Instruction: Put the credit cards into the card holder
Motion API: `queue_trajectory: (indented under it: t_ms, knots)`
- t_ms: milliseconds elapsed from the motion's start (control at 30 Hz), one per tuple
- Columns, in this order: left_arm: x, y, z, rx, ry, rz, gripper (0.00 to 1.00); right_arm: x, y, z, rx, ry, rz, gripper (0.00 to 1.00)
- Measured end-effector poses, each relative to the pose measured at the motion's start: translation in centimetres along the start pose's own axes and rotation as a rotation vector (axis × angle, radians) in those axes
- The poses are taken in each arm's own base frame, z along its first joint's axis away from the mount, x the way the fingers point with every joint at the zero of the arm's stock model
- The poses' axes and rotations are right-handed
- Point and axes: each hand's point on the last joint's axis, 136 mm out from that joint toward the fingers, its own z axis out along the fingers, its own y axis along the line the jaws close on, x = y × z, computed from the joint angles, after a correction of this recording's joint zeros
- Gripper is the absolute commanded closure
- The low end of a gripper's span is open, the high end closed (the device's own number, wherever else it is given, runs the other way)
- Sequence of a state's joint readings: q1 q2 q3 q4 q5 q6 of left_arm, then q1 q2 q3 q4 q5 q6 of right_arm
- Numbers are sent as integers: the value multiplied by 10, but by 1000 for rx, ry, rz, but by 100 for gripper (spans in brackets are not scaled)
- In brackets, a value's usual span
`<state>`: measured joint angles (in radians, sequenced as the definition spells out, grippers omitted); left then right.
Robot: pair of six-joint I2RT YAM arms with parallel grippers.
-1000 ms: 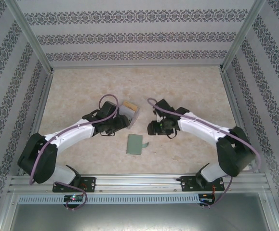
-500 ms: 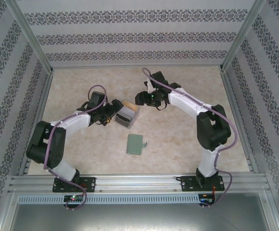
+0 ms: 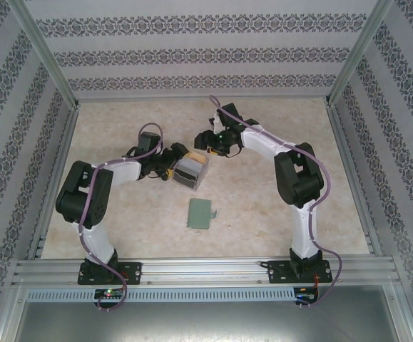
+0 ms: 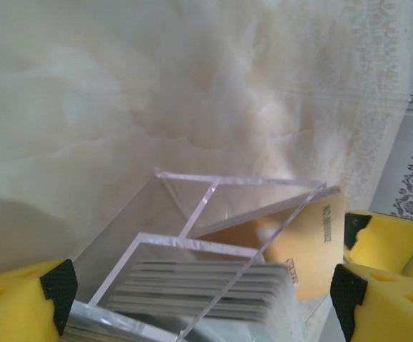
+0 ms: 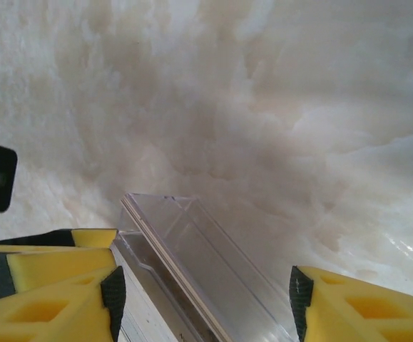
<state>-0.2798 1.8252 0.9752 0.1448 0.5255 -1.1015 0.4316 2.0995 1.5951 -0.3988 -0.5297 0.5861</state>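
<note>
The credit cards (image 4: 206, 292) stand as a stack of several grey and dark cards inside a clear plastic box (image 3: 190, 172), with a tan card (image 4: 306, 242) at its end. My left gripper (image 4: 199, 303) is open, its yellow fingers (image 4: 21, 310) straddling the box from the left. My right gripper (image 5: 202, 299) is open too, with the box's far clear end (image 5: 192, 242) between its fingers (image 5: 363, 306). In the top view the left gripper (image 3: 169, 164) and right gripper (image 3: 207, 143) flank the box. The card holder (image 3: 201, 213), a sage-green wallet, lies flat nearer the arms, apart from both.
The marbled beige table (image 3: 277, 206) is walled by patterned panels on three sides, with metal frame posts (image 3: 49, 71) at the corners. An aluminium rail (image 3: 206, 271) carrying both arm bases runs along the near edge.
The left arm has moved farther forward and its jaws have widened, uncovering the box. The right gripper has swung away from the wallet, up and left to the box's far end.
</note>
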Motion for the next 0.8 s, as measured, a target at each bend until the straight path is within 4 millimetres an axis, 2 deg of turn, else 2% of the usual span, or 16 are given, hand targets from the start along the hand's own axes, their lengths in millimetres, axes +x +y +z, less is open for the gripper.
queue_trajectory:
  t_ms: [167,267,500,667,800]
  knots:
    - [7,-23,21,46,59,36,7,21,-27,-7,-6,21,83,37]
    - [13,-39,36,76,100,62,8,36,-44,-18,3,19,131,37]
    - [31,-71,68,128,181,116,8,51,-69,-58,20,-51,187,36]
    - [34,-96,71,162,205,171,7,48,-73,-88,42,-121,183,36]
    - [26,-99,61,119,170,219,5,44,-68,-114,93,-183,123,39]
